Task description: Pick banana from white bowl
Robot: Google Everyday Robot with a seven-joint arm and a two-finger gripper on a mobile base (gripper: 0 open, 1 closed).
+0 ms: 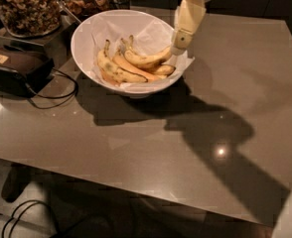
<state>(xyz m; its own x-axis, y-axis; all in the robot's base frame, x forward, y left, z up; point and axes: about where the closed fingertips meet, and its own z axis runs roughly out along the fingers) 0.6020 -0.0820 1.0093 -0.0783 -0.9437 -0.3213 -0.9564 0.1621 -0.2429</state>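
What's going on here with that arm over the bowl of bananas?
A robot arm is going after a banana. Its gripper hangs at the right rim of the white bowl, right by the end of the curved banana that lies on top of the other bananas. Nothing is lifted yet. Jars of nuts stand behind the bowl.

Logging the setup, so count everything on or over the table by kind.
White bowl: 1
Bananas: 4, in the bowl
Glass jars: 2
Black box: 1
Gripper: 1, over the bowl's right rim
Total: 9
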